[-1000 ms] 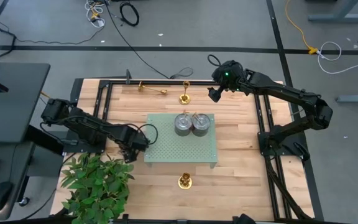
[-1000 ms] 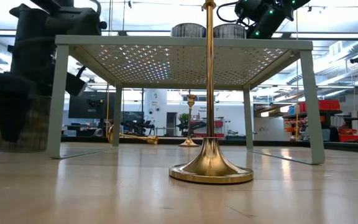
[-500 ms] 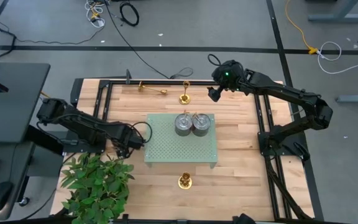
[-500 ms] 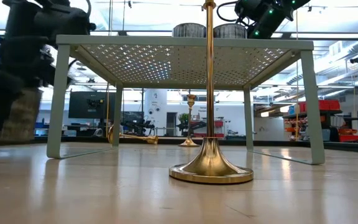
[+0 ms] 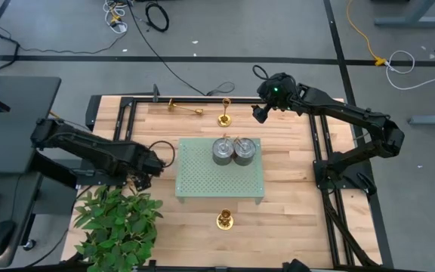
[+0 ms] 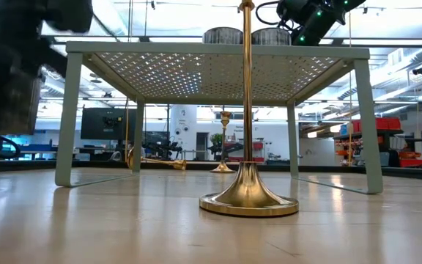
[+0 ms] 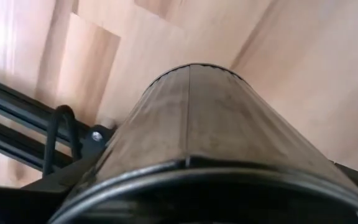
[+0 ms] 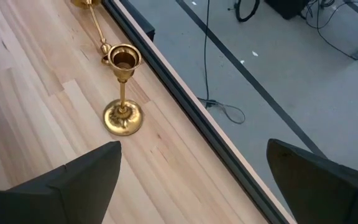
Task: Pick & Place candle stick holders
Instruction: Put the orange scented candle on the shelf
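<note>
The left claw had pulled back from the green rack toward the left side of the desk. It was holding a dark can, so no candle stick was being moved yet. The right claw had not moved; it hung wide and empty over the back of the desk, just beside the standing gold candle stick. Another candle stick lay on its side at the back edge. A third candle stick stood in front of the rack, where two cans sat.
</note>
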Tool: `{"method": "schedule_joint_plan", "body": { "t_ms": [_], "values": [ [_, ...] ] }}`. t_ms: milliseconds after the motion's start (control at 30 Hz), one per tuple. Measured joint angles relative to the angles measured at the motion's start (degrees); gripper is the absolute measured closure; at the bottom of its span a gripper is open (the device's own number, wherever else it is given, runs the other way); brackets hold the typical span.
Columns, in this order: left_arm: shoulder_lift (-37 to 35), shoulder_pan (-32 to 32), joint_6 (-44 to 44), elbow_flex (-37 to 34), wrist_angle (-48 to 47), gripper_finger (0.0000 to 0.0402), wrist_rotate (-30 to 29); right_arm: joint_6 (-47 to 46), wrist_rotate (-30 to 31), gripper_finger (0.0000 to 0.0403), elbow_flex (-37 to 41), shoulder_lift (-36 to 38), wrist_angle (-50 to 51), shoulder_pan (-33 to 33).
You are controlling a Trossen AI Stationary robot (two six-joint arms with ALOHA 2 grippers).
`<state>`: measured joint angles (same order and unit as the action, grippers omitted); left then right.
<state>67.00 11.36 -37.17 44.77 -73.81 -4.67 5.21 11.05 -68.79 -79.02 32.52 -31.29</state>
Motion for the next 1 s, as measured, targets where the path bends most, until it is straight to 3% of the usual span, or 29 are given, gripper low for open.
{"method": "schedule_joint_plan", "body": {
  "t_ms": [167, 367, 600, 1000],
  "values": [
    [-0.37, -0.61, -2.2, 7.56, -9.57, 0.004, -2.05, 0.0, 0.0, 0.0003, 0.0, 0.0, -0.24, 0.0],
    [0.24, -2.79, 1.72, 17.77, -9.2, 0.004, -2.57, 0.0, -0.02, 0.0003, 0.0, 0.0, -0.49, -0.01],
    [1.88, -10.19, 6.07, 29.89, -12.29, 0.004, -3.08, -0.09, -0.13, 0.0003, 0.0, 0.0, -0.4, 0.0],
    [17.0, -21.25, 23.39, 44.78, -12.11, 0.004, 4.29, 0.2, -0.12, 0.0003, 0.0, 0.0, -0.36, -0.01]
  ]
}}
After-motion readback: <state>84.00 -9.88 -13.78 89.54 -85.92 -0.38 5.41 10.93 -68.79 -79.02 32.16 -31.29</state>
